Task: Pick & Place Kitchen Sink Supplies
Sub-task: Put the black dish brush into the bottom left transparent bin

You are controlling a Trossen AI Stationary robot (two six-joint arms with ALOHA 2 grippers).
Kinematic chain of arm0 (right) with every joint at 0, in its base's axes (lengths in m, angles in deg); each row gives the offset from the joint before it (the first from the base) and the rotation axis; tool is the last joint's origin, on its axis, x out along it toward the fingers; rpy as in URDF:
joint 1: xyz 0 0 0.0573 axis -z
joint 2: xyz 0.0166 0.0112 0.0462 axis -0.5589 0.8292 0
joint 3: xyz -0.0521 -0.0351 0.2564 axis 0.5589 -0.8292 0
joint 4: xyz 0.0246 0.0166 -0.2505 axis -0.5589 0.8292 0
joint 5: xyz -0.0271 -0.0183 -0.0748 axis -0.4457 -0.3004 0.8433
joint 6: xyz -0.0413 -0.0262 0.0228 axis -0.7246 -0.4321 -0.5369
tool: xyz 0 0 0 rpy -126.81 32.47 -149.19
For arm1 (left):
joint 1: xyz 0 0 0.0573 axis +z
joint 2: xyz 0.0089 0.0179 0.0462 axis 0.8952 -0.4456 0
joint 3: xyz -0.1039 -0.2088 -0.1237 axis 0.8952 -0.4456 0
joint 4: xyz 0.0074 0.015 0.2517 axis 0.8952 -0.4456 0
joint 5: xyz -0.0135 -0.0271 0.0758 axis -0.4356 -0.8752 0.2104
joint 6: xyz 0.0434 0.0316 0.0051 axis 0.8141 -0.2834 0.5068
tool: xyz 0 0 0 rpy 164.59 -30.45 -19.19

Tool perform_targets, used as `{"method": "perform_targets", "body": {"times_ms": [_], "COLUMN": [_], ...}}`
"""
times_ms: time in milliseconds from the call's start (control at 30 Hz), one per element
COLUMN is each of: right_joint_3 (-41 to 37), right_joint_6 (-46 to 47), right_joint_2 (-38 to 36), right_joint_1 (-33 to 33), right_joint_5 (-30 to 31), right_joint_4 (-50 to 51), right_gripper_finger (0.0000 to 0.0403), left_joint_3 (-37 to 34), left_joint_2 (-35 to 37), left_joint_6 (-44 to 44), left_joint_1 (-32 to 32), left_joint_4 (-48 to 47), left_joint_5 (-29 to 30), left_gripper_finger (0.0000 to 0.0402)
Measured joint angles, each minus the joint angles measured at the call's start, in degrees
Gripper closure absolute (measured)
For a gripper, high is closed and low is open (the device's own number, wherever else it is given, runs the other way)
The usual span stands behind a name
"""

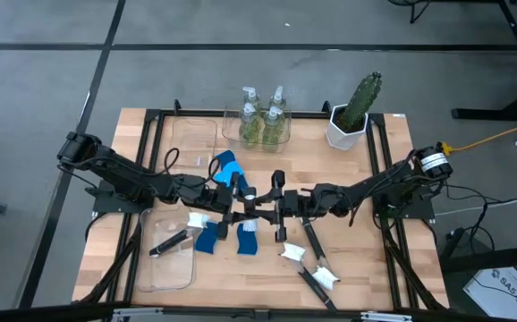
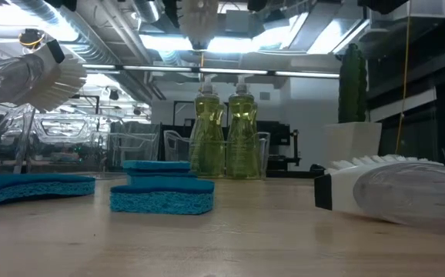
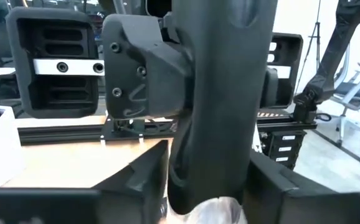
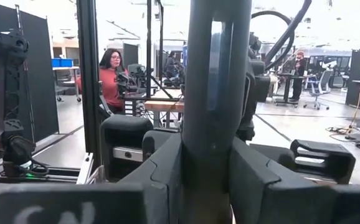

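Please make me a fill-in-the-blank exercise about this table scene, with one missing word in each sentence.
1. The soap bottles stand in the back bin, next to a white pot holding a ___.
2. Above the middle of the table, facing the left pincer, the right pincer grips a dish brush by its ___.
3. The sponges are ___ in colour.
4. The front-left bin holds one ___.

Missing words: cactus; handle; blue; brush

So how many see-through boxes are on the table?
3. The back bin holds the soap bottles. The second bin sits beside it, toward the left arm. The front-left bin holds a dish brush. None seems hidden.
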Motion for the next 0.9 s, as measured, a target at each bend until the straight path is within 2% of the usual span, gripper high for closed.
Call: {"method": "perform_targets", "body": {"times_ms": [67, 100, 233, 367, 533, 767, 833, 900], "right_joint_3": [-0.02, -0.02, -0.02, -0.02, -0.02, -0.02, -0.02, -0.02], "right_joint_6": [0.06, 0.22, 0.9, 1.85, 2.99, 3.5, 3.52, 3.52], "right_joint_2": [0.0, 0.0, 0.0, 0.0, -0.07, -0.07, -0.11, -0.11], "right_joint_1": [0.0, 0.0, 0.02, 0.07, -0.04, -0.11, -0.11, -0.11], "right_joint_5": [0.27, 0.32, 0.42, 0.36, -0.61, -13.91, -16.76, -17.11], "right_joint_4": [0.18, 0.26, 0.79, 2.73, 5.11, 5.48, 6.35, 7.9], "right_gripper_finger": [0.0302, 0.0299, 0.0284, 0.027, 0.0255, 0.022, 0.0205, 0.0191], "left_joint_3": [0.0, 0.0, 0.0, 0.0, -0.02, -0.02, -0.02, -0.02], "left_joint_2": [0.0, 0.0, 0.16, 1.6, 5.75, 15.47, 18.39, 21.03], "left_joint_6": [0.03, 0.02, -0.54, -3.15, -3.6, -6.23, -8.5, -11.87], "left_joint_1": [0.0, 0.0, 0.0, -0.17, -2.74, -9.25, -11.36, -13.39], "left_joint_4": [-0.29, -0.35, -1.27, -5.99, -13.2, -25.9, -29.81, -34.56], "left_joint_5": [0.19, 0.26, 0.24, 0.32, 4.56, 15.72, 16.81, 16.21], "left_gripper_finger": [0.0278, 0.0281, 0.0281, 0.0281, 0.0281, 0.0281, 0.0281, 0.0281]}}
